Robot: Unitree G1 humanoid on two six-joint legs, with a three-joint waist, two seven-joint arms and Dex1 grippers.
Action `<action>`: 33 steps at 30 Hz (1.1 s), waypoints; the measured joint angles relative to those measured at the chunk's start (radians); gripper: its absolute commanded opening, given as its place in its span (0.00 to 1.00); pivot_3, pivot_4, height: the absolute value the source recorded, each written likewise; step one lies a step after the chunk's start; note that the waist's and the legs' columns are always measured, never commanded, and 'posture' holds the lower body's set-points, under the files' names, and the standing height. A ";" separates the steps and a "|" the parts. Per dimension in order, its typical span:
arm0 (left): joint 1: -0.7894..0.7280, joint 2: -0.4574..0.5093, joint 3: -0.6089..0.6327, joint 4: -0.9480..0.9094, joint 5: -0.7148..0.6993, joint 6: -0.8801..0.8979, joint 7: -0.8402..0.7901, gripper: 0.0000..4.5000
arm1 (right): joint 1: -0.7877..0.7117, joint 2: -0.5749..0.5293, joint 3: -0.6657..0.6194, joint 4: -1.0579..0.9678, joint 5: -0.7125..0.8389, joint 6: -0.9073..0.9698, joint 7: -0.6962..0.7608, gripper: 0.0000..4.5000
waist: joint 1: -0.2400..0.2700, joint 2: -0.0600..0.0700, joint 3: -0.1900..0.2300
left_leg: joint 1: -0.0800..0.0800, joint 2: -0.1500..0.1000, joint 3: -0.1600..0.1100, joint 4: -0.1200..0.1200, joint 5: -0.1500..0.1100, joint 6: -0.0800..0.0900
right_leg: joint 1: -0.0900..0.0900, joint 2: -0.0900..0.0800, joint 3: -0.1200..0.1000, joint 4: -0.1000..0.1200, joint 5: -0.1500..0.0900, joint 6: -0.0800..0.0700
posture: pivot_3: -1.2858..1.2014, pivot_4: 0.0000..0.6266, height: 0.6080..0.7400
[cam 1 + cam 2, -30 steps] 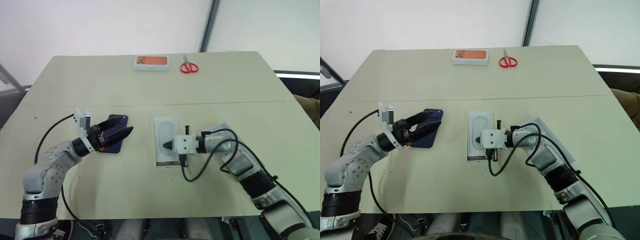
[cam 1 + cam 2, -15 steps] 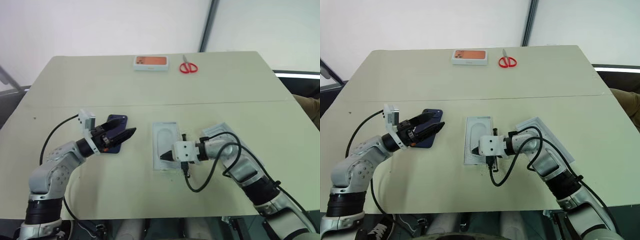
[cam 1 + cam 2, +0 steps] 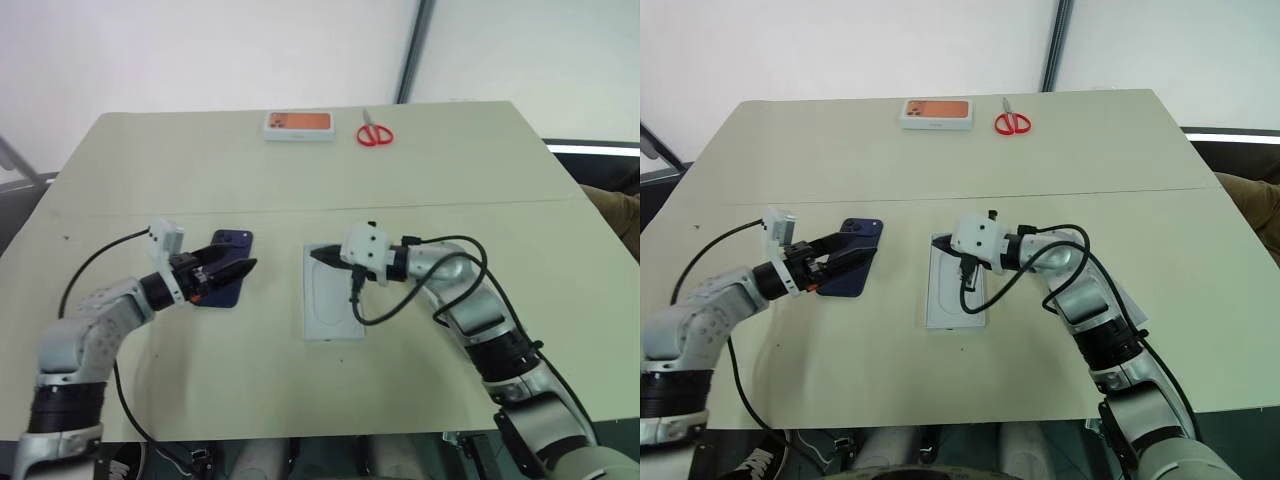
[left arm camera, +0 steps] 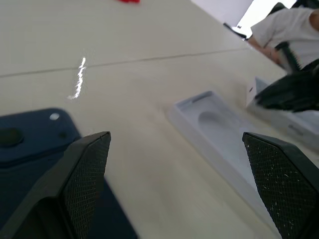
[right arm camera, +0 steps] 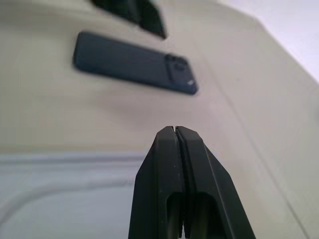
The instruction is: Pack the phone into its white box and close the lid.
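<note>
Right pincer (image 3: 318, 257), pressed together, just lifted off the tray (image 3: 332, 300); left pincer (image 3: 240, 268), spread apart, hovers over the phone (image 3: 226, 283), so pickup's next.

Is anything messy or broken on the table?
Nothing looks broken or spilled. The phone lies flat on the table, not packed yet. The open white tray lies flat too. The scissors and an orange-topped box sit tidy at the far edge.
</note>
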 measured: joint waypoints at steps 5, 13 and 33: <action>-0.048 0.098 0.020 0.140 -0.001 0.085 -0.056 1.00 | -0.069 0.134 0.083 0.049 -0.062 0.020 -0.082 0.01 | -0.004 0.000 0.000 | 0.000 0.000 0.000 0.000 0.000 0.000 | -0.004 0.000 0.001 0.000 0.000 0.000 | 0.52 0.24 1.00; -0.115 0.166 0.019 0.352 0.031 0.158 -0.151 1.00 | -0.183 0.271 0.207 0.304 -0.191 0.030 -0.155 0.01 | 0.000 0.000 0.000 | 0.000 -0.001 -0.001 0.000 0.001 -0.002 | -0.005 0.000 0.000 0.001 0.000 0.000 | 0.52 0.24 1.00; -0.269 0.122 -0.081 0.554 0.204 0.164 -0.241 1.00 | -0.237 0.374 0.295 0.499 -0.329 0.075 -0.190 0.01 | -0.017 0.002 -0.003 | 0.002 -0.002 -0.002 -0.001 0.002 -0.004 | -0.004 0.000 0.000 0.004 0.000 0.000 | 0.52 0.24 1.00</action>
